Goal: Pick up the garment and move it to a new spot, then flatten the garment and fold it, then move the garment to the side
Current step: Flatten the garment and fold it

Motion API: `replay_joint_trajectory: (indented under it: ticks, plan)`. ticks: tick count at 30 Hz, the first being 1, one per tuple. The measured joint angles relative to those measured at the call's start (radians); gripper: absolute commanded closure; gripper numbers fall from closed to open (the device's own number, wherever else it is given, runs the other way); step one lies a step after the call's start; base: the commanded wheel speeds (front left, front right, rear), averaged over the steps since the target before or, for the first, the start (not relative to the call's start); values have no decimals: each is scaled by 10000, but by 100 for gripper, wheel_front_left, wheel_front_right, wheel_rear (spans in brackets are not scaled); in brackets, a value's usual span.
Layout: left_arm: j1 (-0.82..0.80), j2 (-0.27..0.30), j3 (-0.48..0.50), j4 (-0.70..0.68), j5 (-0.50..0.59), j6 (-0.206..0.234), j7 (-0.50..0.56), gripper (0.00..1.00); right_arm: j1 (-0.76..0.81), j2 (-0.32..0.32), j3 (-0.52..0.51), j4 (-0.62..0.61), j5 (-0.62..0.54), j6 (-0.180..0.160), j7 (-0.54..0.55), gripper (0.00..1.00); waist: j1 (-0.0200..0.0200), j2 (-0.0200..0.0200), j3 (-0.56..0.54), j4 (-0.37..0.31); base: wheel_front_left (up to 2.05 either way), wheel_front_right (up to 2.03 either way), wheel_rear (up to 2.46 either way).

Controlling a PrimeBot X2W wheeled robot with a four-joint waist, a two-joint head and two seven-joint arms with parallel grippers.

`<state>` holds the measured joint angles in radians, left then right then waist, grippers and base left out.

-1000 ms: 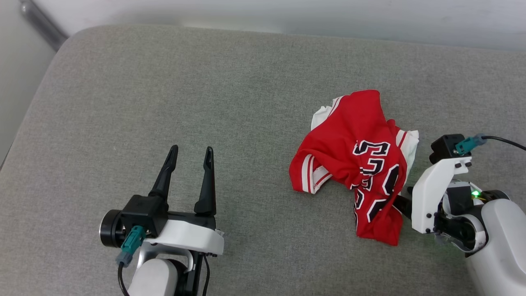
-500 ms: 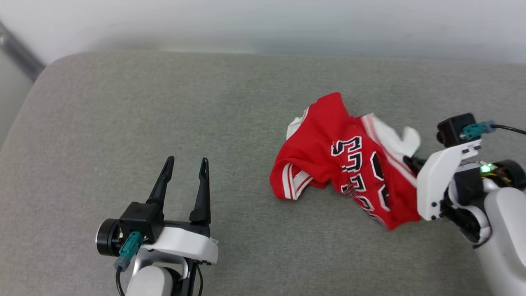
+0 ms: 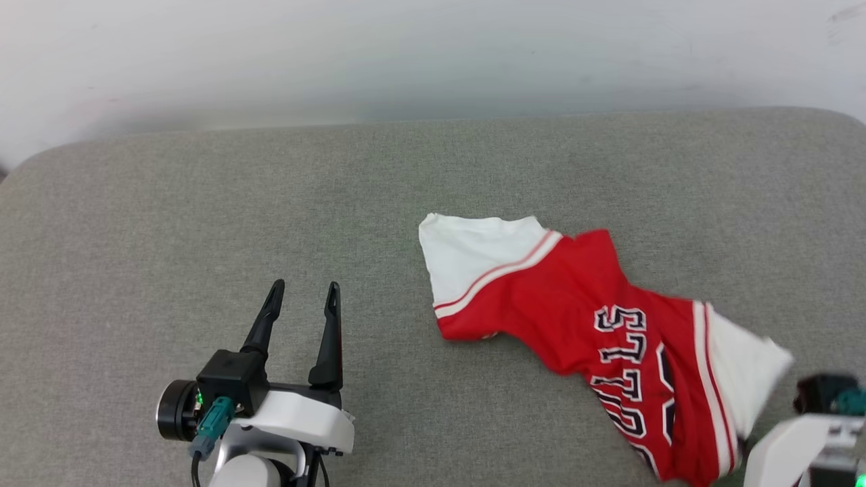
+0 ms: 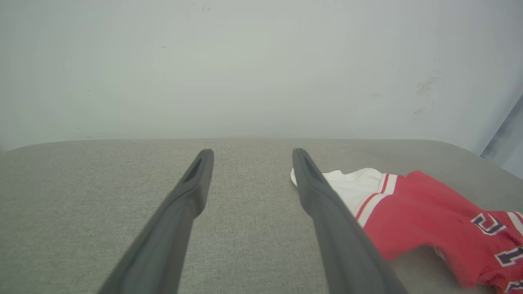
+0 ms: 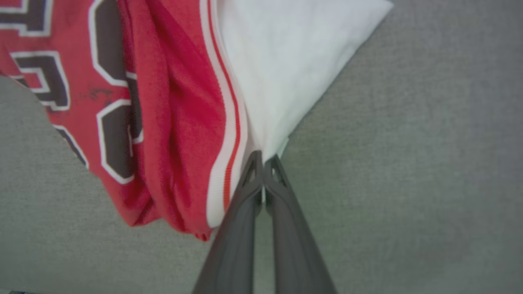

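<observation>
Your right wrist view settles the grip. The right gripper [image 5: 264,157] has its two fingers pressed together on the edge of the garment [image 5: 163,102], just where the white sleeve [image 5: 286,61] meets the striped trim. The cloth fans away from the tips over the grey cushion [image 5: 408,163].

The head view gives you the layout instead. The garment [image 3: 582,304] lies stretched in a long band on the cushion [image 3: 203,203]. It runs from the other sleeve [image 3: 473,253] near the middle down to the lower right corner. There the sleeve [image 3: 741,365] is blurred beside the right arm's white wrist bracket [image 3: 778,450], and you can't make out the fingers themselves. Black lettering runs along the red body. The left gripper [image 3: 305,287] sits at the lower left, fingers spread and empty, well apart from the cloth.

Your left wrist view looks along the left gripper [image 4: 252,153] toward the pale wall [image 4: 245,61]. The garment [image 4: 412,204] shows on the right of that view, with the other sleeve [image 4: 351,183] partly behind the right-hand finger.

Against a second ago, the head camera has shifted, so don't go by where things sit in the picture. The real change is the garment's shape. It was a crumpled heap beside the right gripper, and now it is drawn out long with both sleeves spread. The left gripper's spread looks the same.
</observation>
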<state>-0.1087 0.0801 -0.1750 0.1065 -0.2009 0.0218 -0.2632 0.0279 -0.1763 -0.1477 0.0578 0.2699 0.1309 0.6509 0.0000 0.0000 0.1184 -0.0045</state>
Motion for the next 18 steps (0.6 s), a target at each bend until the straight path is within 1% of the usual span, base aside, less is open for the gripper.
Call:
replay_joint_trajectory:
  ticks: [2, 3, 4, 5, 6, 8, 11, 15, 18]
  plan:
    - [35, -4, -21, 42, -4, 17, 0, 0, 527, 391, -178, 86, 33, 2, 109, 100, 0, 0, -31, -7, 0, 0, 0]
    - [54, 2, -17, 63, -6, 40, 0, 0, 711, 514, -234, 153, 35, 2, 86, 86, 0, 0, -36, -3, 0, 0, 0]
    - [84, 12, -17, 96, -29, 42, 0, 0, 816, 619, -328, 234, 96, 2, -8, 65, 0, 0, -44, 1, 0, 0, 0]
    - [117, 23, -12, 119, -50, 46, 0, 0, 845, 688, -393, 305, 127, 2, -130, 19, 0, 0, -53, 1, 0, 0, 0]
    - [141, 33, 0, 150, -52, 46, 0, 0, 850, 736, -449, 355, 98, 2, -353, 0, 0, 0, -72, -1, 0, 0, 0]
    - [210, 59, 12, 201, -71, 50, 0, 0, 836, 924, -715, 393, 77, 0, -1106, 0, 0, 0, -128, -4, 0, 0, 0]
    - [292, 98, 6, 263, -113, 50, 4, 0, 677, 1055, -1030, 276, -151, 0, -2589, 0, 0, 0, -254, 5, 0, 0, 0]
    - [467, 169, 19, 328, -150, 107, 63, 0, 537, 1183, -920, 121, -374, 0, -4291, 0, 0, 0, -492, 25, 0, 0, 0]
    - [632, 230, 58, 357, -180, 167, 142, 0, 510, 1185, -729, -69, -694, 0, -5254, 0, 0, 0, -737, 28, 0, 0, 0]
